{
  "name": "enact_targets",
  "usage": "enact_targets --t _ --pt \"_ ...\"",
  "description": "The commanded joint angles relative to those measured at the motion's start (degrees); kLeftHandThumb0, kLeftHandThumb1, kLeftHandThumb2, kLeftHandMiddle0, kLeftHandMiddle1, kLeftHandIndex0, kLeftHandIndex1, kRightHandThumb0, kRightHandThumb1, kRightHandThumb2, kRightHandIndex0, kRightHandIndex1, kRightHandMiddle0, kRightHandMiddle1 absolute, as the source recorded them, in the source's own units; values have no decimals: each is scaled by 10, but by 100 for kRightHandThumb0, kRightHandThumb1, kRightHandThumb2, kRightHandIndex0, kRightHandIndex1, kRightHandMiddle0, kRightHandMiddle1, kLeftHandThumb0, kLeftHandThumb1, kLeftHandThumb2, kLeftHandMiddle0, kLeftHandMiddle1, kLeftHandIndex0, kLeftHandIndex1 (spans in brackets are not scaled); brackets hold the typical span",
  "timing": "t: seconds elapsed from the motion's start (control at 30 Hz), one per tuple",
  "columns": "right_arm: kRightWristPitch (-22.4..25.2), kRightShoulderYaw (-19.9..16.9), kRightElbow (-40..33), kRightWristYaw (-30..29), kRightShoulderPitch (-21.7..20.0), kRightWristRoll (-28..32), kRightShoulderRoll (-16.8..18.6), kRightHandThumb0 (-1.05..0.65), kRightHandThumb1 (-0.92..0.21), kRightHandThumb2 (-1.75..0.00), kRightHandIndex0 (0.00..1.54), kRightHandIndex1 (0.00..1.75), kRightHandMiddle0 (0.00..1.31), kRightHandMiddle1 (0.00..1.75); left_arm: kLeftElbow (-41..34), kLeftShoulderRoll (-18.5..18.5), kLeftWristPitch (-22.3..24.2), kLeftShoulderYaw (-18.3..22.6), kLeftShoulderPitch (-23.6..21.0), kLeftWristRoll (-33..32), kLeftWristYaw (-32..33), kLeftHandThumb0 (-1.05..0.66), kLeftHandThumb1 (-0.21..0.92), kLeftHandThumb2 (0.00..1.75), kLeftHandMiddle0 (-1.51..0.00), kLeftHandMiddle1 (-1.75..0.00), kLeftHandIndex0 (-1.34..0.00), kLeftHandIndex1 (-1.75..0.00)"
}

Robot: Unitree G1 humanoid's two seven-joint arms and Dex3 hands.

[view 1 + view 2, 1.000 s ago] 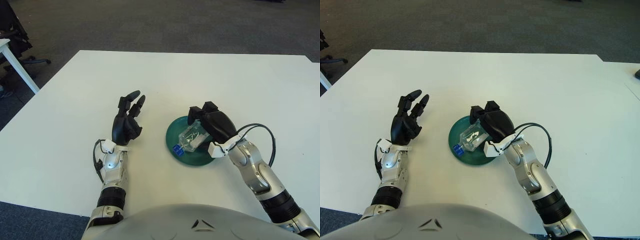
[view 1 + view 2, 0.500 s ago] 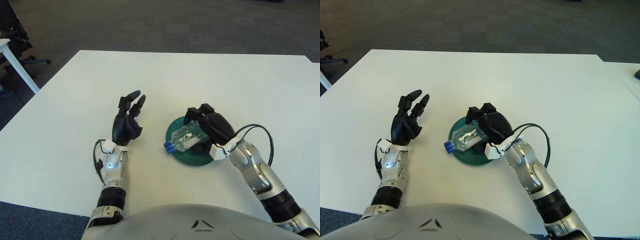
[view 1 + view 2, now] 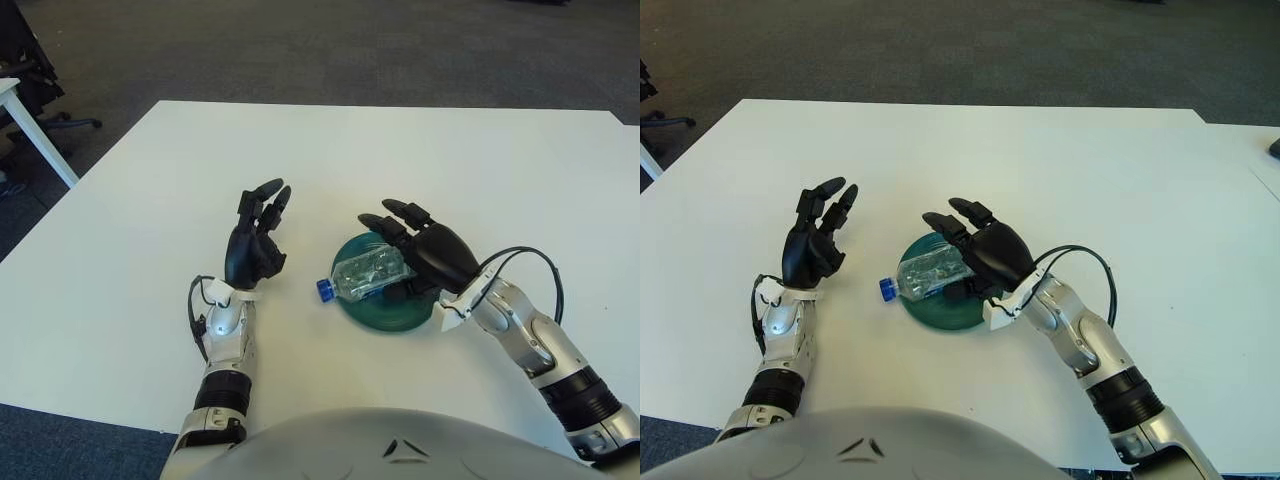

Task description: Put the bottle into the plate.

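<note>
Left eye view | bottle [image 3: 367, 271] on plate [image 3: 385, 310] | right hand [image 3: 432, 256] spread, just beside

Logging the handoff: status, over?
Right hand open above plate. Bottle lying on plate, cap past rim. Left hand idle, open. Nothing blocking.

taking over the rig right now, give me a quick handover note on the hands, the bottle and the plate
Right robot hand: fingers spread, holding nothing, just over the right side of the plate beside the bottle.
Left robot hand: idle, raised over the white table left of the plate, fingers relaxed, empty.
Clear plastic bottle with the blue cap: lying on its side across the round dark green plate, cap end sticking out past the plate's left rim.
Done: bottle rests on the plate, released.
Left: draw the right hand clear; perhaps nudge the bottle further in if the overhang matters.
</note>
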Motion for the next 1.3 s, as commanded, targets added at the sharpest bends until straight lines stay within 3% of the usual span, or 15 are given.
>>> enact_targets --t 0.0,0.27,0.43,0.57,0.7,0.77,0.9,1.13,1.27 --pt "-11 -8 11 -15 -17 -12 -6 -105 -92 -70 0 0 0 0 83 2 -15 8 57 -9 0 -88 92 102 -36 0 0 -85" --pt "-28 -17 33 -48 -30 -8 -2 -105 -92 -72 0 0 0 0 90 3 -9 6 51 -11 -2 -85 92 103 -35 0 0 -80" --pt "-47 -24 98 -48 -54 62 27 -105 -92 -77 0 0 0 0 92 4 -7 5 50 -9 0 -82 92 103 -33 0 0 -77" --pt "-64 -36 156 -17 -72 162 54 -105 -92 -81 0 0 0 0 92 4 -2 5 48 -11 -1 -80 92 103 -33 0 0 -76" --pt "-74 -58 180 -39 -72 214 90 -105 -92 -85 2 1 5 3 90 5 6 5 47 -14 -2 -79 92 104 -33 0 0 -76" --pt "-81 -69 190 -46 -72 235 103 -105 -92 -84 13 2 2 46 89 5 11 5 48 -16 -2 -78 92 104 -33 0 0 -77" --pt "-69 -102 200 -29 -63 357 166 -98 -92 -79 28 5 2 85 79 7 29 5 51 -25 -9 -75 92 104 -34 -1 0 -80" --pt "-16 -151 190 0 -53 507 236 -82 -92 -72 47 13 10 105 66 12 46 8 55 -34 -14 -71 92 105 -35 -1 0 -84" --pt "-2 -177 184 -3 -46 549 269 -77 -92 -70 52 16 11 107 65 15 48 10 55 -37 -16 -72 92 106 -35 -1 0 -83"
